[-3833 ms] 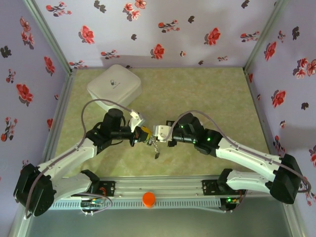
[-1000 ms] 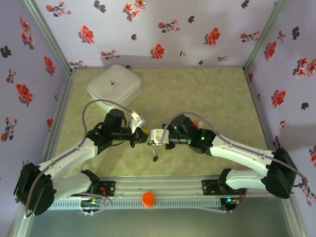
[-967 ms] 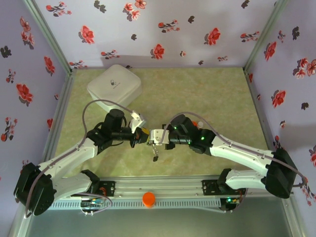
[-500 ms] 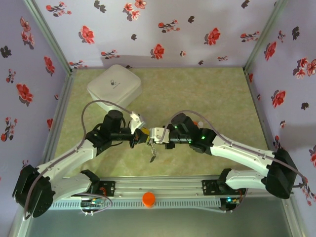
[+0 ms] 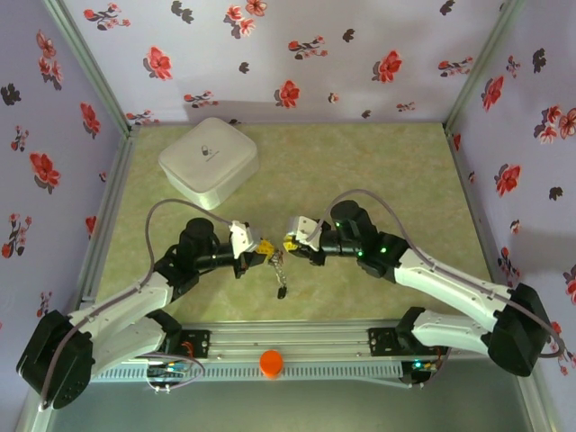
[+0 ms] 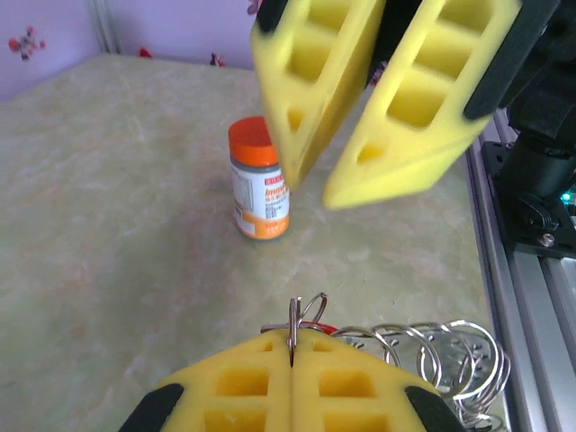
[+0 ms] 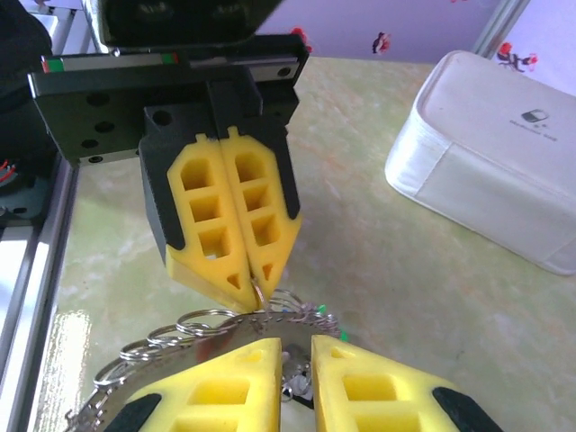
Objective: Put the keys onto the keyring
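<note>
With my left gripper [image 6: 292, 335], at the bottom centre of its wrist view, I am pinching the keyring [image 7: 236, 315] tight between both pads, the thin wire standing edge-on in the seam. My right gripper [image 7: 297, 344] is hanging just opposite, low in its own view, jaws a narrow gap apart and clamping nothing I can make out. The keys [image 5: 280, 275] are dangling beneath us at the centre of the overhead view, their small rings bunched by the hoop. I am judging that this step wants the hoop level and my right pads squared on one ring before closing, lest the bunch swing.
</note>
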